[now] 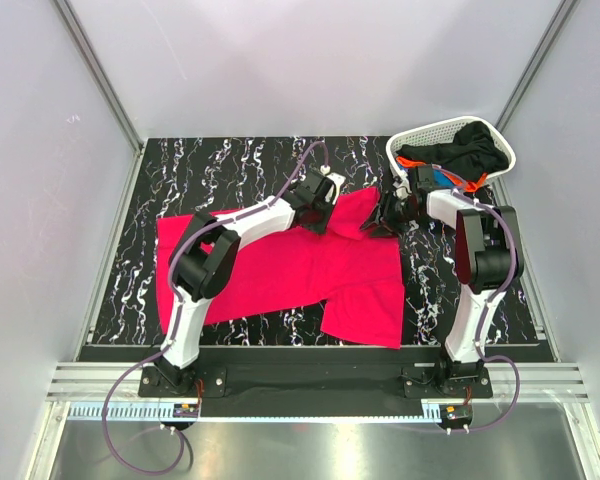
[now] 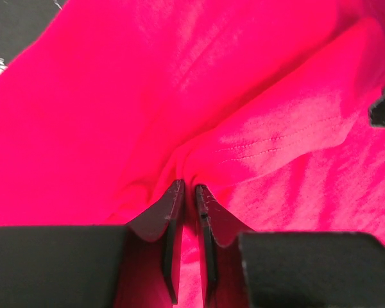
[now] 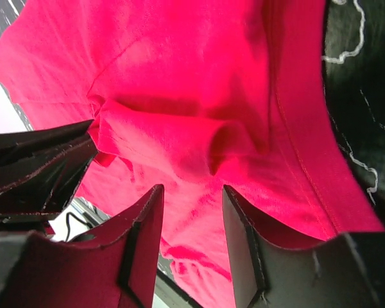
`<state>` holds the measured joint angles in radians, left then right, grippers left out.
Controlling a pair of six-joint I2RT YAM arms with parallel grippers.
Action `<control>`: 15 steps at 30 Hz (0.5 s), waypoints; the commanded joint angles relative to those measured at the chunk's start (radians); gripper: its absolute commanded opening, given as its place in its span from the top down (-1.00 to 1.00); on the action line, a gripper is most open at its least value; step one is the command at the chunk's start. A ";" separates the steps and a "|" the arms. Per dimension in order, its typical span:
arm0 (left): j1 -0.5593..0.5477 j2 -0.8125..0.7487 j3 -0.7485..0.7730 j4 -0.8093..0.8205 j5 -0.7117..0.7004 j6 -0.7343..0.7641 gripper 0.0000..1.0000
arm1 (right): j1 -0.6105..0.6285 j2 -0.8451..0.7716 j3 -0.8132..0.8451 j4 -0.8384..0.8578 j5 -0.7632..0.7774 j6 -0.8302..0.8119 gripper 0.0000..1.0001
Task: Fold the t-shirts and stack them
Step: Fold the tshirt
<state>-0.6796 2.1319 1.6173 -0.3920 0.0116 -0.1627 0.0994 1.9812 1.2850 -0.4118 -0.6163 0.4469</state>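
Observation:
The large pinkish-red t-shirt (image 1: 290,270) lies spread and rumpled on the black marbled table. My left gripper (image 1: 320,208) is at the shirt's far edge near the middle. In the left wrist view it (image 2: 187,186) is shut on a raised fold of the red cloth (image 2: 115,96). My right gripper (image 1: 382,218) is just to its right on the shirt's far right part. In the right wrist view it (image 3: 192,188) is open, with red cloth (image 3: 199,64) lying between and beyond the fingers. A black t-shirt (image 1: 470,150), an orange one (image 1: 467,184) and a blue one (image 1: 442,176) sit in the basket.
The white lattice basket (image 1: 420,130) stands at the table's far right corner, close behind my right arm. Grey walls enclose the table (image 1: 240,165) on three sides. The left gripper's black body shows at the left of the right wrist view (image 3: 32,160).

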 commanded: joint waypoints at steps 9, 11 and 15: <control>0.018 -0.001 0.043 0.012 0.053 -0.006 0.62 | 0.022 0.059 0.028 0.160 -0.071 0.048 0.09; 0.018 -0.006 0.035 0.008 0.062 -0.003 0.58 | 0.025 0.067 0.033 0.166 -0.072 0.055 0.12; 0.017 -0.026 0.003 0.007 0.091 -0.001 0.26 | 0.034 0.058 0.028 0.166 -0.077 0.082 0.31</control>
<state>-0.6662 2.1330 1.6169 -0.3992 0.0586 -0.1627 0.1165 2.0464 1.2850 -0.2852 -0.6628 0.5003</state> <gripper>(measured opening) 0.328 0.360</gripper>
